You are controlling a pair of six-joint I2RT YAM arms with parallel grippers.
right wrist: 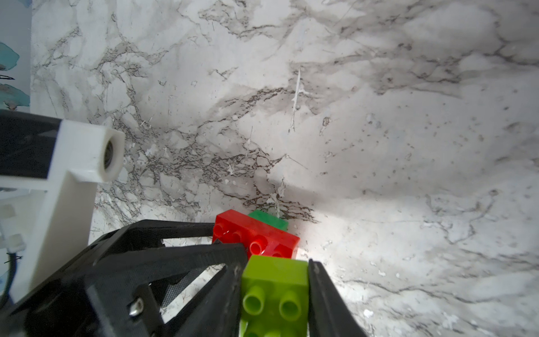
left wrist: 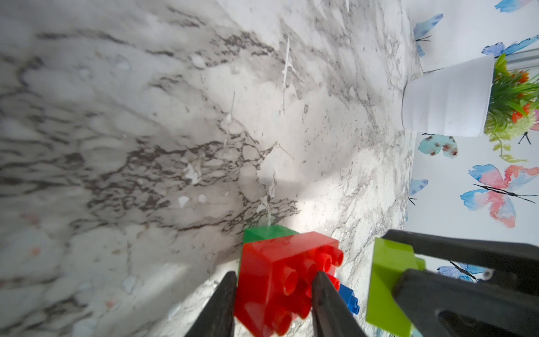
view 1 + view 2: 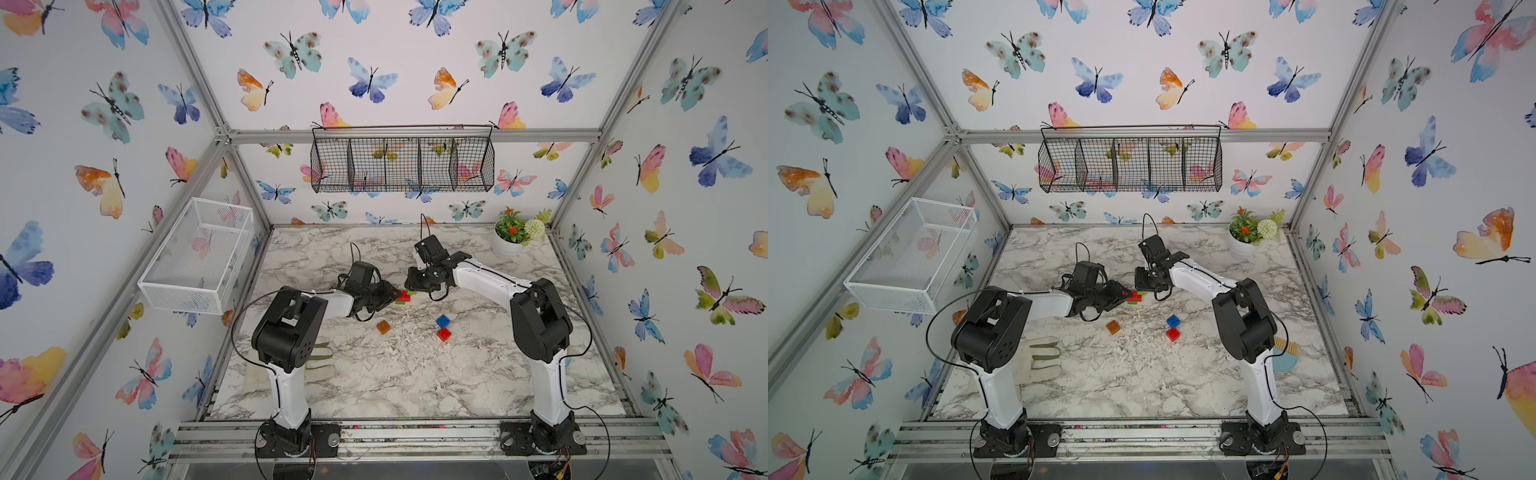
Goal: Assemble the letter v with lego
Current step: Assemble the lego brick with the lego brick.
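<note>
My left gripper (image 2: 275, 275) is part open around the long red brick (image 2: 280, 262), which has a dark green brick (image 2: 268, 232) joined under it. In both top views this pair (image 3: 403, 296) sits low over the table's middle. My right gripper (image 1: 277, 262) is shut on a lime green brick (image 1: 274, 280), held right beside the red brick's (image 1: 256, 236) end. I cannot tell whether they touch. An orange brick (image 3: 383, 327), a blue brick (image 3: 443, 321) and a square red brick (image 3: 444, 334) lie loose nearer the front. No letter v shows.
A white pot with a plant (image 3: 509, 241) stands at the back right corner. A white mesh basket (image 3: 199, 253) hangs on the left wall and a black wire basket (image 3: 401, 160) on the back wall. A glove (image 3: 1046, 353) lies by the left arm.
</note>
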